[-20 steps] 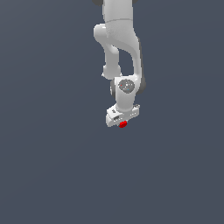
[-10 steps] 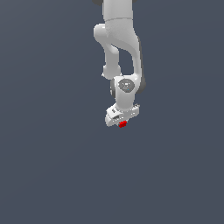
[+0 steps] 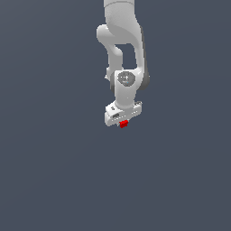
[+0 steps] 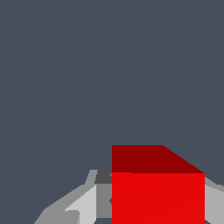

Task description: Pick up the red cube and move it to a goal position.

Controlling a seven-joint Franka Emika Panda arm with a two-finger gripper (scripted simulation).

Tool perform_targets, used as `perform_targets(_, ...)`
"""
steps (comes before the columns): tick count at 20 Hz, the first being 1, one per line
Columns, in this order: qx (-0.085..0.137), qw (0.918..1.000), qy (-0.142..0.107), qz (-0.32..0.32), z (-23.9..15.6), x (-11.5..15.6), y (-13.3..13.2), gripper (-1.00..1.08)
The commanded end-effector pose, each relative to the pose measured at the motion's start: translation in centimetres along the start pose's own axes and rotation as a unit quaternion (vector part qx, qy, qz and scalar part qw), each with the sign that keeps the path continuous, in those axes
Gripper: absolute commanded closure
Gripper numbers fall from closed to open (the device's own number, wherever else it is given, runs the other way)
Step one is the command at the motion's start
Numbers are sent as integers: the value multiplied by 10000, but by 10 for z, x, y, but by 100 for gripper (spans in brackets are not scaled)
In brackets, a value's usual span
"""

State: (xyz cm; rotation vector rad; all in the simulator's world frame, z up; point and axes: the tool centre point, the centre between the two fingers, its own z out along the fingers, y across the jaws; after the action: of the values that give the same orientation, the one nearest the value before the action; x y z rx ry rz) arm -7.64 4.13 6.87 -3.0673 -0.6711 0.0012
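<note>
The red cube [image 3: 123, 124] is a tiny bright red block just under the white gripper [image 3: 123, 122], in the middle of the exterior view. The white arm comes down from above and the gripper's fingers hide only the sides of the cube. In the wrist view the red cube [image 4: 157, 188] fills the space between the two grey fingers [image 4: 83, 201], which press on its sides. The gripper is shut on the cube and holds it.
A plain dark grey-blue surface [image 3: 54, 171] lies all around the arm. No other object or goal marker shows in either view.
The gripper and the red cube have moved very slightly up in the exterior view. The grip on the cube is unchanged.
</note>
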Motion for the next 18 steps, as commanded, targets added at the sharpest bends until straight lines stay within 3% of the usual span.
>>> perform_targets(1,-3,10000,6,1,-20,-2,8,108)
perform_targets(18,3,10000,8,-3,-190,-23,78,108)
